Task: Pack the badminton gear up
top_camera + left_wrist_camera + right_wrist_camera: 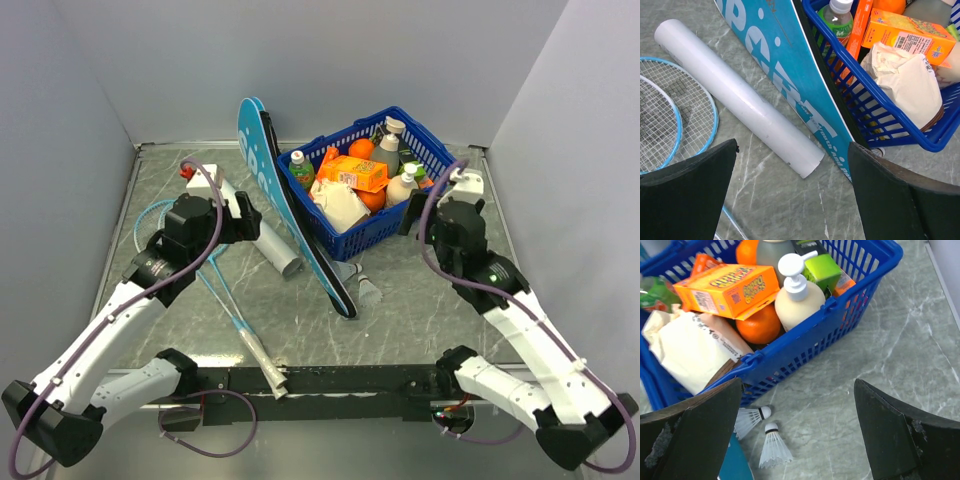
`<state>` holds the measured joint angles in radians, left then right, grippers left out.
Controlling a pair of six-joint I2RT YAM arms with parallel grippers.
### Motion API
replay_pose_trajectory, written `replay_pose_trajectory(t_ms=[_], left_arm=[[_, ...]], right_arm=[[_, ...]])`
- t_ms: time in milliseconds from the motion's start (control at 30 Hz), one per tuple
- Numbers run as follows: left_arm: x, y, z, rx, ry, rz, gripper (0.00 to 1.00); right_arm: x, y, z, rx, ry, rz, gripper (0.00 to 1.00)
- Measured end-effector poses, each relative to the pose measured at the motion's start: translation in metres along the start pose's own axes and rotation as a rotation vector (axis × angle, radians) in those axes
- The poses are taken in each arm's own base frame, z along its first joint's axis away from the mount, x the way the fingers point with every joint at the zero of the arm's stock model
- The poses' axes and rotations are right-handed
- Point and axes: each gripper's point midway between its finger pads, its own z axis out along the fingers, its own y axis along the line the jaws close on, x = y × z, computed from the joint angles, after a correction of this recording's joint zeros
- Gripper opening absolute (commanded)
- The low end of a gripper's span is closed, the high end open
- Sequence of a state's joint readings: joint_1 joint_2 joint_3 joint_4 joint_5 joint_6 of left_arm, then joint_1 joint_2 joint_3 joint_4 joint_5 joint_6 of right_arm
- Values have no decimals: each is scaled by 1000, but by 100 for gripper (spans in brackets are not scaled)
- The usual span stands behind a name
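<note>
The grey marbled counter (420,320) carries everything, with the two arms reaching in from its near edge. The left arm (110,320) is bent over the left side, and its left pincer (792,145) is spread wide and holds nothing, hovering above the end of a tube and the bag's lower edge. The right arm (520,310) reaches toward the basket's right corner. Its right pincer (797,385) is also spread wide and empty, above bare counter just in front of the basket. The long teal bag (262,150) stands on its edge and leans against the basket's left side. It runs from the back of the counter toward the near middle, and its white lettering faces left. The blue basket (385,228) sits at the back, right of centre, full of groceries. The two light-blue-framed rackets (690,105) lie flat on the left with their heads overlapping, partly under the left arm. Their shafts slant toward the near edge, where a pale handle (262,362) ends. A white tube (740,100) lies flat between the racket heads and the bag, just beside the bag. In the basket, an orange box (727,290) lies on top of the pile, next to a cream pump bottle (795,302) and oranges (759,325). Two white shuttlecocks (774,447) lie on the counter just in front of the basket, close beside each other and next to the bag's near end.
</note>
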<state>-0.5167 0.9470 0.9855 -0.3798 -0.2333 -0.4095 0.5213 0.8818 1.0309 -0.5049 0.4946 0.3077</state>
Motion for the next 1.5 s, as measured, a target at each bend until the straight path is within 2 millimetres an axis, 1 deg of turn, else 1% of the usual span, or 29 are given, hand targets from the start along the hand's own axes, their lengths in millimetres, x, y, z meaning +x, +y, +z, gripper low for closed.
replay_pose_trajectory(t_ms=[100, 200, 333, 367, 467, 567, 667, 767, 867, 933, 967, 1033, 1200, 1267, 1333, 1433, 1467, 1500], left_arm=[[-3, 0, -3, 4, -11, -3, 97], [-4, -1, -4, 7, -13, -4, 96], [-3, -2, -4, 11, -12, -4, 96], [-3, -2, -4, 13, -11, -4, 96], [-3, -2, -4, 17, -9, -4, 96], [-3, -3, -4, 22, -9, -6, 96], [-3, -5, -5, 30, -7, -8, 96], [-3, -5, -5, 33, -8, -8, 96], [-4, -5, -6, 34, -11, -9, 96], [-4, -5, -7, 35, -12, -9, 96], [-4, -5, -7, 34, -12, -10, 96], [-4, -6, -7, 35, -12, -9, 96], [-5, -6, -8, 39, -14, -10, 96], [-5, -7, -8, 41, -14, -10, 96], [-5, -7, -8, 43, -13, -10, 97], [-5, -7, -8, 43, -12, -10, 96], [-5, -7, -8, 43, -12, -10, 96], [-4, -7, -8, 44, -12, -10, 96]], right_arm=[[0, 6, -8, -62, -8, 5, 100], [5, 27, -7, -167, 25, 6, 98], [19, 68, -1, -336, 134, -17, 94], [26, 83, 3, -383, 178, -28, 93], [47, 110, 12, -461, 285, -69, 93], [63, 140, 13, -536, 361, -134, 92], [65, 162, 12, -588, 383, -193, 90], [60, 180, 14, -625, 377, -243, 86], [55, 191, 22, -637, 372, -282, 81], [56, 195, 29, -634, 376, -305, 78], [57, 197, 33, -630, 379, -317, 74], [64, 199, 41, -621, 398, -343, 71], [86, 200, 58, -596, 463, -391, 56], [94, 200, 61, -590, 483, -403, 49], [102, 198, 64, -582, 508, -413, 46], [105, 196, 65, -572, 519, -421, 33], [105, 195, 65, -571, 519, -422, 27], [105, 195, 64, -571, 520, -419, 25]])
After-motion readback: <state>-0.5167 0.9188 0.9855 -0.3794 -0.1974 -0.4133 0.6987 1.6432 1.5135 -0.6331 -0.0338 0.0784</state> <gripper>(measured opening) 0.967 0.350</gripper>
